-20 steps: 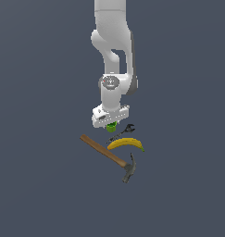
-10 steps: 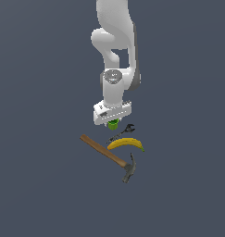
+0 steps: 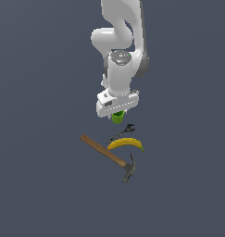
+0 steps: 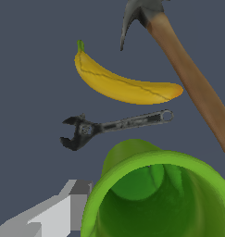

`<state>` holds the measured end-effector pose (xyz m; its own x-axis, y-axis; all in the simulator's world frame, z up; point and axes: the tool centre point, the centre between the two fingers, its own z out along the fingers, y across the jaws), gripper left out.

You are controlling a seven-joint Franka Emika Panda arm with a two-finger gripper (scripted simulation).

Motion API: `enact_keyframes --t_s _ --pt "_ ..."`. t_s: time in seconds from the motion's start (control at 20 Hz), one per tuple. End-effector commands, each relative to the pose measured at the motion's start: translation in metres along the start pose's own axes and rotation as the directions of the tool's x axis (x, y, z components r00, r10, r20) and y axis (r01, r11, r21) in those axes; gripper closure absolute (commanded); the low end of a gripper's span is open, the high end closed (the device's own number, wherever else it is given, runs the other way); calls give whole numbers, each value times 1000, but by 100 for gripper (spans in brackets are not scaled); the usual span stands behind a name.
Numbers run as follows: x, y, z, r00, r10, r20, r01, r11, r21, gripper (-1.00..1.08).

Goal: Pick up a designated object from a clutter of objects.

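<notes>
The small bright green cup [image 3: 117,117] hangs under the white hand, above the other objects. My gripper [image 3: 116,114] is shut on it; the fingers are mostly hidden by the hand in the exterior view. In the wrist view the cup [image 4: 155,194] is very near, with its open mouth facing the camera, and one grey finger [image 4: 63,210] lies against its rim. The other finger is hidden.
Below the cup lie a small black wrench [image 3: 121,134], a yellow banana [image 3: 127,144] and a wooden-handled hammer [image 3: 104,152]. They also show in the wrist view: the wrench [image 4: 109,126], the banana [image 4: 123,83] and the hammer [image 4: 192,78]. The dark floor surrounds them.
The arm has risen and shifted a little to the exterior view's right, carrying the green cup up with it. The hammer, banana and wrench have not moved.
</notes>
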<state>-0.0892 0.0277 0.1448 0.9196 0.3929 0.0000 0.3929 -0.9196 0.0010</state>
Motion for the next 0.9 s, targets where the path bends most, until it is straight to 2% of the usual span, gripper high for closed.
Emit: enact_keyframes --t_s 0.0,0.85 --pt "5 -6 -23 1000 0 -1 0 1000 -1 108" --pt "40 -45 -173 1000 -1 0 1 1000 0 108"
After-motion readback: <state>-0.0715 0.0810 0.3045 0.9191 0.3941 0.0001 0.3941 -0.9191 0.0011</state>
